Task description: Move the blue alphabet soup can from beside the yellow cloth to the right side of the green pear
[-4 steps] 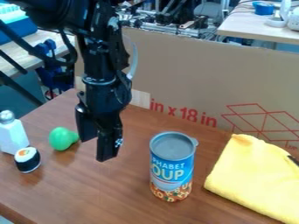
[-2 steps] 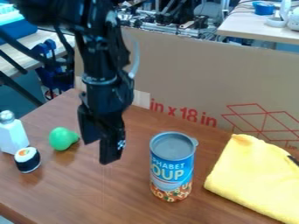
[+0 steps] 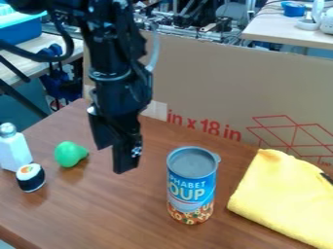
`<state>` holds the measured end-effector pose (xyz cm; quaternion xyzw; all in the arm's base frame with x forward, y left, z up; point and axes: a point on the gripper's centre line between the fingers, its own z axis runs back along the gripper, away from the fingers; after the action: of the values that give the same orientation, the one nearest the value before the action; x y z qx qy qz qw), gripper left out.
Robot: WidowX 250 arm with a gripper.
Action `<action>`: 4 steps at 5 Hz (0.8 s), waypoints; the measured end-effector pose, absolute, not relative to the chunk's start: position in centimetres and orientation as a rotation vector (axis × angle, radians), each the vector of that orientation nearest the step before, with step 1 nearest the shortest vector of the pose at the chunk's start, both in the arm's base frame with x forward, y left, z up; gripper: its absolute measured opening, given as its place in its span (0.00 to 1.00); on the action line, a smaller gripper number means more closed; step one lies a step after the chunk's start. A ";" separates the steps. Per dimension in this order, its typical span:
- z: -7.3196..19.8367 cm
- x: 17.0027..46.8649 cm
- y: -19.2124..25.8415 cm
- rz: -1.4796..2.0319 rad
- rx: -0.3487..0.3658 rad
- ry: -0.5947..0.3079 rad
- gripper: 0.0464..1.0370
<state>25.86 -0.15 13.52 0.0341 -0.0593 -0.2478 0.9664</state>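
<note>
- Camera view: your gripper (image 3: 113, 158) hangs above the table (image 3: 98, 214), its fingers spread apart with nothing pinched, so every object rests on the tabletop.
- Beside it, the green toy (image 3: 69, 154) lies nearest on one side, with the sushi piece (image 3: 30, 178) and shaker (image 3: 13, 150) beyond.
- Across from them, the soup can (image 3: 191, 187) stands upright on its base; past it, the yellow cloth (image 3: 286, 197) lies flat.

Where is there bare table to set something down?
Widest bare patch: front of the table, between the sushi roll and the soup can. Another lies behind the can, before the cardboard. Crowded: shaker, roll and green toy cluster, with the gripper nearby.
</note>
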 end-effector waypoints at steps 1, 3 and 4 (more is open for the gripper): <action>14.1 27.4 -3.1 -0.452 0.031 -0.169 0.96; 12.2 29.9 -7.0 -0.419 -0.015 -0.148 0.96; 11.2 30.9 -7.5 -0.400 -0.017 -0.125 0.96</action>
<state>30.87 -7.45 11.23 -0.0087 -0.0619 -0.1984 0.9781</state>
